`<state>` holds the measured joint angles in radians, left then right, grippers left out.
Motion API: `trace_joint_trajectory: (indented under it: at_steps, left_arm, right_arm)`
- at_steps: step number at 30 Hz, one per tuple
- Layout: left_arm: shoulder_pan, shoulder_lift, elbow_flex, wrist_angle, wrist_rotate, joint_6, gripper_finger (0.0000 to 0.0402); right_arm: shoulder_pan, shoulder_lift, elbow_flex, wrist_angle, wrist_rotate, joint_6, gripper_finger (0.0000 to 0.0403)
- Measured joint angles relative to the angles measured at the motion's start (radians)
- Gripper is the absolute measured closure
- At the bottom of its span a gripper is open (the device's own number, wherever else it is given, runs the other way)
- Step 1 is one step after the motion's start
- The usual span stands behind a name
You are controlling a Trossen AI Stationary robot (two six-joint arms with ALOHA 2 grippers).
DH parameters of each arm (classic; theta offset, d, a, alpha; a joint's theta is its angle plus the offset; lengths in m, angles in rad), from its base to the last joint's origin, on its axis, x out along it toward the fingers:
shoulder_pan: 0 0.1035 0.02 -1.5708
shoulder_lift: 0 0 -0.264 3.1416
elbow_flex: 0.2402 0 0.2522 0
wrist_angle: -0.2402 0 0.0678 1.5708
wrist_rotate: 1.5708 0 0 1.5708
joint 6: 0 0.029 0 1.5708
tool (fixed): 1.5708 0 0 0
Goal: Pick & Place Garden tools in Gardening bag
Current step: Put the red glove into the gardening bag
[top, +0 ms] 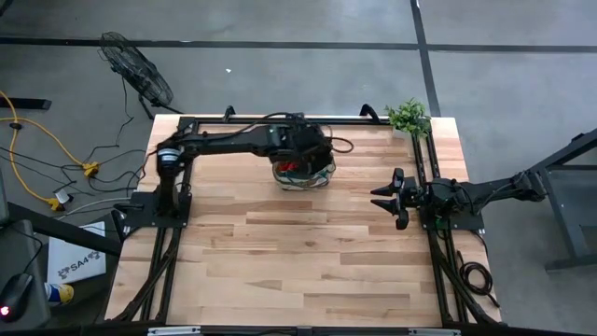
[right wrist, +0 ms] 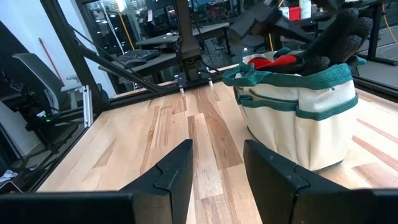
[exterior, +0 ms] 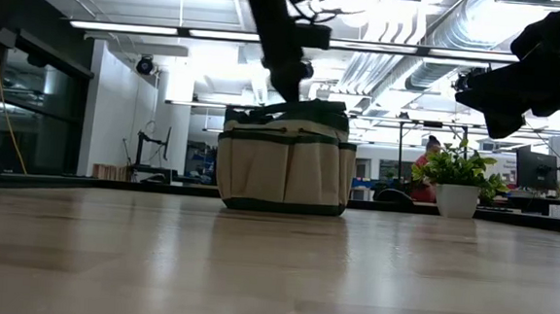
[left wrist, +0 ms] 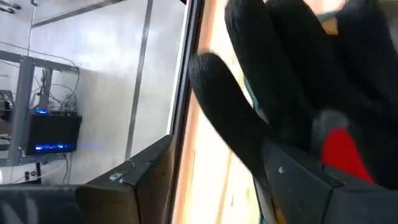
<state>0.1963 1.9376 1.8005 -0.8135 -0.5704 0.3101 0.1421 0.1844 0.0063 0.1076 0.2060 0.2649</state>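
One gardening bag [top: 303,173] on the table [top: 308,261], toward the far edge, about centred left to right in the high view. Round soft tote, cream-tan panels with stitched outer pockets, dark green trim at rim and base [exterior: 284,167].

Contents visible — one black-and-red glove [right wrist: 323,43] protruding above the rim, red patch showing beside it; other tools cannot be counted from these views.

Left gripper [top: 303,154] directly over the bag opening. The left wrist view shows the black glove fingers [left wrist: 280,81] close against its fingers; whether it grips them — cannot tell.

Right gripper [top: 392,198] near the table's right edge, well apart from the bag, fingers spread, holding nothing.

One potted plant [top: 409,117] at the far right corner.
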Motion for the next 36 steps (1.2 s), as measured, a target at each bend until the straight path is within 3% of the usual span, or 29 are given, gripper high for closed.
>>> trace_joint_trajectory:
  at_steps: [9, 13, 20, 30, 36]
  left_arm:
    - [0.014, -0.217, -0.458, 0.490, 0.042, 0.095, 0.0165]
    - [0.014, -0.267, -0.592, 0.712, 0.071, 0.114, 0.0165]
    - [0.053, -0.277, -0.619, 0.861, 0.179, 0.057, 0.0165]
    - [0.109, -0.276, -0.619, 0.871, 0.426, -0.095, 0.0165]
    - [0.131, -0.252, -0.616, 0.908, 0.470, -0.136, 0.0165]
  right_arm:
    - [0.000, 0.000, 0.000, 0.000, 0.000, 0.000, 0.0268]
    - [0.000, 0.000, 0.000, -0.002, 0.000, 0.000, 0.0268]
    - [0.000, 0.007, 0.000, -0.002, 0.000, 0.000, 0.0268]
    - [0.000, 0.010, 0.000, 0.000, 0.000, 0.000, 0.0268]
    - [0.000, 0.010, 0.000, 0.000, 0.000, 0.000, 0.0268]
